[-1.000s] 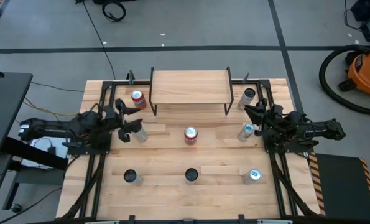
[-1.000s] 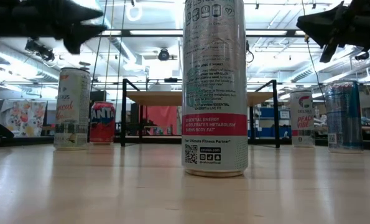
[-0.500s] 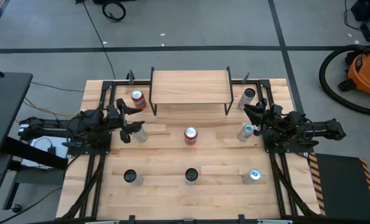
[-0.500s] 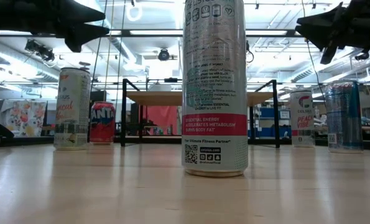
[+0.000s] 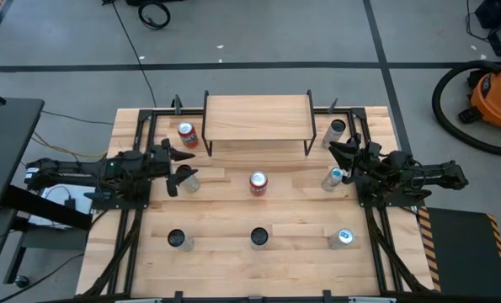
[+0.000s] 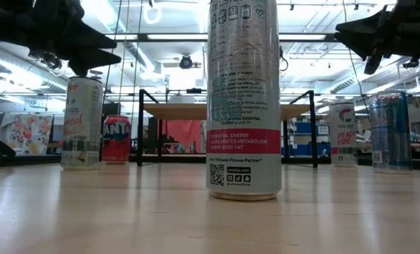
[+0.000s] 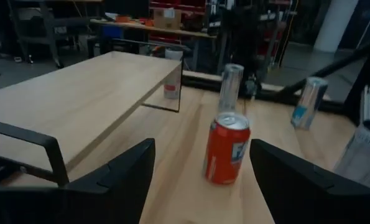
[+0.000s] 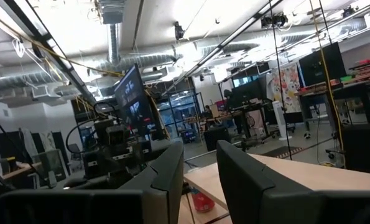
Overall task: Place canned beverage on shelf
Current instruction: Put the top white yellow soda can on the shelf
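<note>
The shelf (image 5: 258,118) stands at the table's far middle on black legs, its board bare. Several cans stand upright on the tabletop. A red can (image 5: 258,183) is at the centre; the left wrist view shows this red can (image 7: 227,148) farther off, framed by my open fingers. My left gripper (image 5: 178,167) hovers at the table's left, above and beside a tall white can (image 5: 189,180), pointing level toward the right. Near the table's right edge, my right gripper (image 5: 338,155) hovers with its fingers a little apart and nothing between them (image 8: 200,171).
Another red can (image 5: 187,135) stands by the shelf's left legs and a silver can (image 5: 335,130) by its right legs. A blue-topped can (image 5: 334,177) stands below my right gripper. Three cans (image 5: 259,238) line the near row. Black frame rails run along both sides.
My left gripper has tipped down from a raised slant to about level and now hovers a little lower. The cans have stayed where they were.
</note>
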You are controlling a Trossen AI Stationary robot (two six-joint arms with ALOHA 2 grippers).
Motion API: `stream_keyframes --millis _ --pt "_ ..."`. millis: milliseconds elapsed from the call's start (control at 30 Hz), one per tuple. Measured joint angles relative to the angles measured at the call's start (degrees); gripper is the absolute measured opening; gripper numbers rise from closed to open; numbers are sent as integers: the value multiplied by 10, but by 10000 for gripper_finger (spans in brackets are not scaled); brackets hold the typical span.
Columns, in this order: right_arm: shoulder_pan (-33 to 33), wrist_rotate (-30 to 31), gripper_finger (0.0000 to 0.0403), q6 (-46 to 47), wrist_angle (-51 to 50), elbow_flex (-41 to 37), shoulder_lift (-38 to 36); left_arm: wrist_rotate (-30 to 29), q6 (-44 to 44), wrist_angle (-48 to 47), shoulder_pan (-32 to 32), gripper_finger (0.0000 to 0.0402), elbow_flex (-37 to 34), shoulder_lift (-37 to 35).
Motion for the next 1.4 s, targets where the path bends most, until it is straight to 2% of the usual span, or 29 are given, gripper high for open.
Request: stream_keyframes --millis 133,400,733,900,1100,1400 --pt "0 0 107 1 0 0 0 0 -21 -16 0 272 0 1" --pt "0 0 107 1 0 0 0 0 -63 -112 0 272 -1 1" --pt "0 0 107 1 -8 0 0 -17 -66 -133 0 272 0 0" --pt "0 0 107 1 -8 0 0 -30 -36 -128 0 272 0 1" --pt "0 0 107 1 -8 0 0 -30 -35 -96 0 272 -1 1" --pt "0 0 107 1 -9 0 0 -20 -42 -130 0 272 -1 1"
